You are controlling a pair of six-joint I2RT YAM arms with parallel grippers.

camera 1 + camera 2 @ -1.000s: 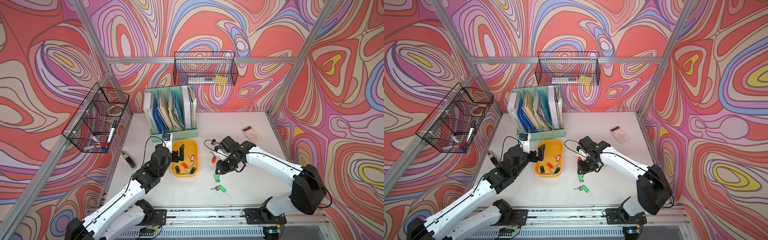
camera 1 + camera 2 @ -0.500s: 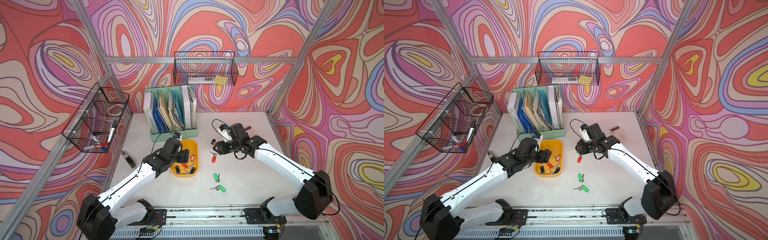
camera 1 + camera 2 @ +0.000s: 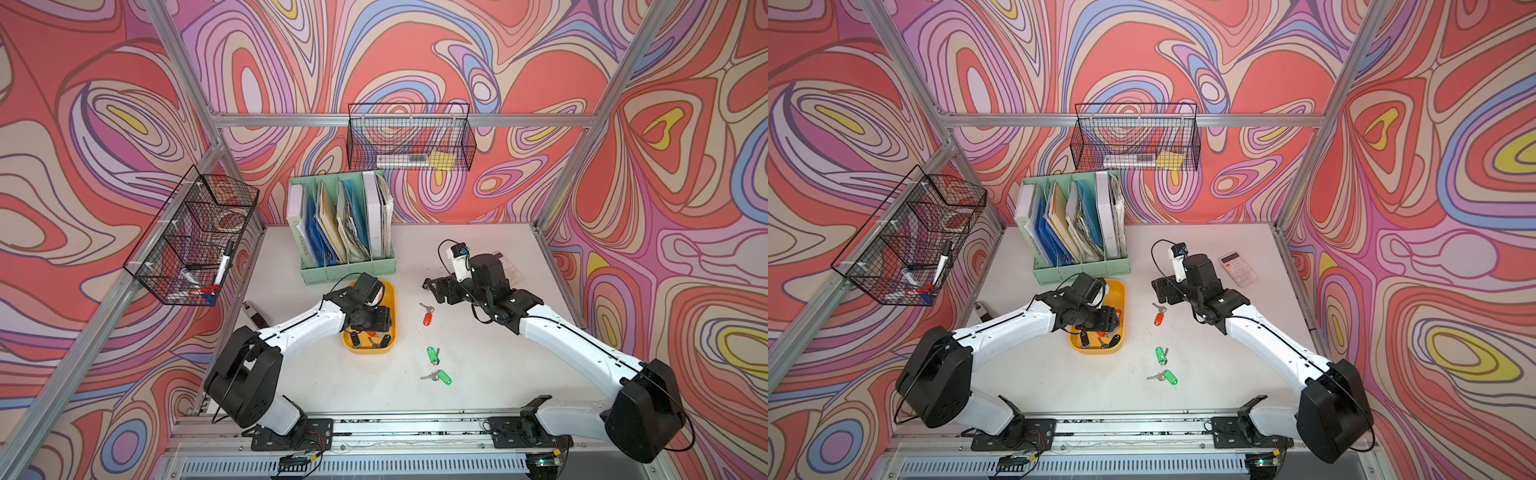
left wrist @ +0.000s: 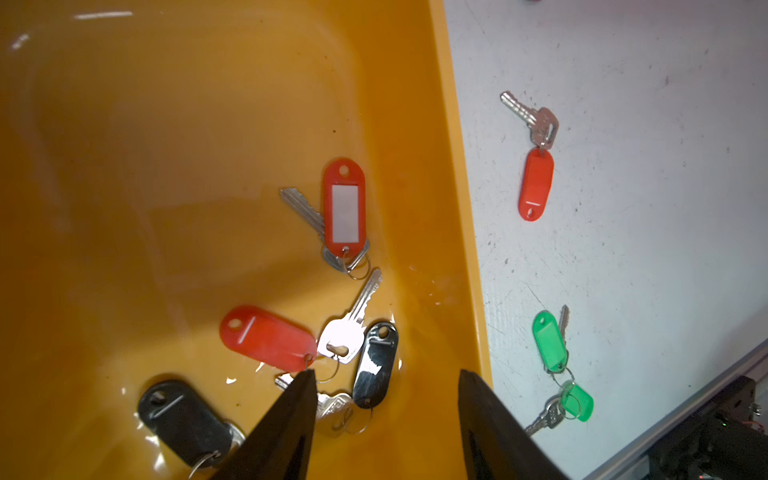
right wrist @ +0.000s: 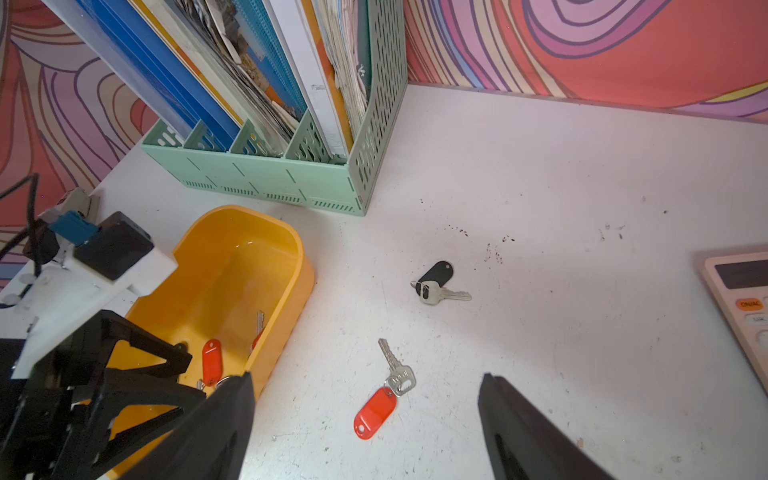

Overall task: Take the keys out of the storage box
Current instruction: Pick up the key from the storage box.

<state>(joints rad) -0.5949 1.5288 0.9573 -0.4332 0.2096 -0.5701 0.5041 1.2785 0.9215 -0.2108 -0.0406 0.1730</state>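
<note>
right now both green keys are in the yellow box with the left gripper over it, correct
No. The green-tagged keys are not in the storage box. They lie on the table, outside its rim, as the left wrist view shows. The rest holds: the left gripper is over the box, jaws apart.

The left arm (image 3: 307, 328) and right arm (image 3: 569, 345) are glossy white plastic shells between bulky matte black joint housings. The left pincer (image 4: 386, 378) and right pincer (image 5: 365, 378) have black wedge fingers (image 4: 286, 424). Just behind the left pincer sits a white camera mount (image 5: 83, 286) with a blue connector (image 5: 75, 227). Behind the right pincer, a thin black cable (image 3: 439, 252) loops.
</note>
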